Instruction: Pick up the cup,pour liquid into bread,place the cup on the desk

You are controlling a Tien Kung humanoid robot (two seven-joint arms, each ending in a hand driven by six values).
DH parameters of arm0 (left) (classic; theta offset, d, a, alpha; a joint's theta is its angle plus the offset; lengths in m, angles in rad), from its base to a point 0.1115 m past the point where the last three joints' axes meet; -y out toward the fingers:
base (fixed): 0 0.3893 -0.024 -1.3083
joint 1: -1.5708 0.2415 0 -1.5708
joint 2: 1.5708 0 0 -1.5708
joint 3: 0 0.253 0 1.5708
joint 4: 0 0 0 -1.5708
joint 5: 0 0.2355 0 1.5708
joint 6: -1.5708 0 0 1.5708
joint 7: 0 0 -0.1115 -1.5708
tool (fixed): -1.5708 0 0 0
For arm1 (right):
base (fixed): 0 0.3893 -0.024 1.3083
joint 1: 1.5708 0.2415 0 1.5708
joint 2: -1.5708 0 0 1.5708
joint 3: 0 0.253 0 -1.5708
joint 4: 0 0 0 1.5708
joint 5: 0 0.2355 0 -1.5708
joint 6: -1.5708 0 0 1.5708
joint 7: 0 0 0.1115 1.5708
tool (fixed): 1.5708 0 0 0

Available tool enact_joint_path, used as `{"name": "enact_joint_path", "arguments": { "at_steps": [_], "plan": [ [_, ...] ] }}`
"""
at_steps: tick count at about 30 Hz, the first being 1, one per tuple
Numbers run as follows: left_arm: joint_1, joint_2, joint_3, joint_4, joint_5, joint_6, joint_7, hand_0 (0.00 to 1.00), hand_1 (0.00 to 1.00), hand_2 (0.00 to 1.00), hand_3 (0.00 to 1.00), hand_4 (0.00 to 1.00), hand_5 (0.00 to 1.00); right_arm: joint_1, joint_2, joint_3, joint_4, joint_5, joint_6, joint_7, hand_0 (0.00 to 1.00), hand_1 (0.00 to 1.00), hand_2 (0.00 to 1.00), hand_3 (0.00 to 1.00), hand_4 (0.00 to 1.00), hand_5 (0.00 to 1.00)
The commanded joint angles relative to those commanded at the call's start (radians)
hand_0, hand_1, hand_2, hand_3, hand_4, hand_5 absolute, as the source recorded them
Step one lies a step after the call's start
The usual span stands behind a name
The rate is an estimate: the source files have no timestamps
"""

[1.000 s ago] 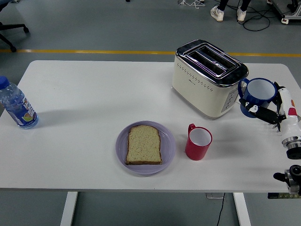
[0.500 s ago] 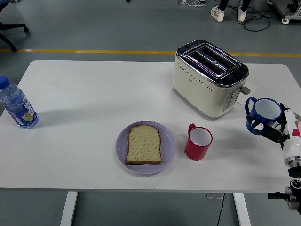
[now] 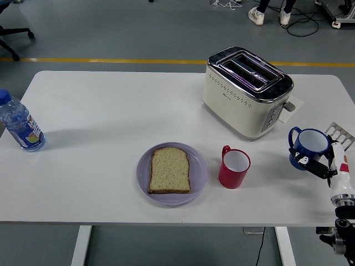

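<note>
Gripping the upright blue cup, right hand fingers curled; bread on purple plate.

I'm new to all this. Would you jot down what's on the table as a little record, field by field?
robot hand: right hand at the table's right edge, fingers around the blue cup
blue cup: upright
red cup: standing beside the purple plate
bread: one slice on the plate
toaster: behind the red cup
water bottle: far left
</note>
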Motion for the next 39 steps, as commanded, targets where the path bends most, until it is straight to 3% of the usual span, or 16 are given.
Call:
{"name": "enact_joint_path", "arguments": {
  "at_steps": [13, 39],
  "plan": [
    [-0.004, 0.0, 0.0, 0.0, -0.001, 0.0, 0.001, 0.644, 0.666, 0.688, 0.524, 0.245, 0.846, 0.024, 0.018, -0.047, -0.098, 0.071, -0.048, 0.051, 0.48, 0.441, 0.556, 0.53, 0.536, 0.002],
    [-0.003, 0.0, 0.001, -0.001, -0.002, -0.001, 0.001, 0.644, 0.664, 0.686, 0.523, 0.245, 0.846, 0.034, 0.033, -0.119, -0.146, 0.132, -0.075, 0.09, 0.456, 0.432, 0.556, 0.535, 0.605, 0.002]
  ]
}}
